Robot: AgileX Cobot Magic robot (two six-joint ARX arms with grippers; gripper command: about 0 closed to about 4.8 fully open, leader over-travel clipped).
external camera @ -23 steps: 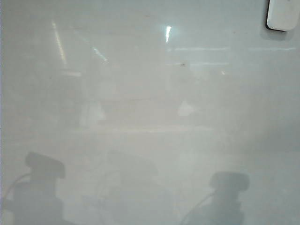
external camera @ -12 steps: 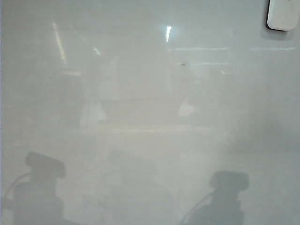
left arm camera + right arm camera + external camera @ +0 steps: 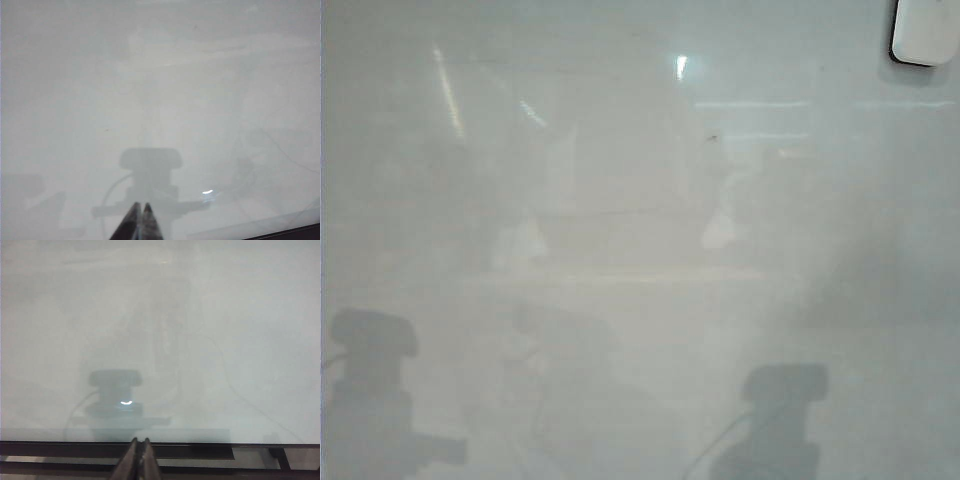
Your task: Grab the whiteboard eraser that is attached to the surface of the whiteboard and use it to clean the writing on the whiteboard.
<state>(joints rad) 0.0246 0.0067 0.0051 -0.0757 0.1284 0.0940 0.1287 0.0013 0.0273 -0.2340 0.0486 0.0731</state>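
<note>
Exterior view shows the small white rounded plastic whiteboard eraser (image 3: 925, 32) with its thin black felt edge stuck at the far right corner of the large glossy pale grey whiteboard (image 3: 640, 200); no readable writing shows. Left gripper (image 3: 140, 209) and right gripper (image 3: 139, 442) hover above the board's near edge, fingers pressed together, empty.

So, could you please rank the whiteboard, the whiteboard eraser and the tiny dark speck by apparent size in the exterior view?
1. The whiteboard, which fills the view.
2. The whiteboard eraser, partly cut off at the top right corner.
3. The dark speck, barely a dot.
</note>
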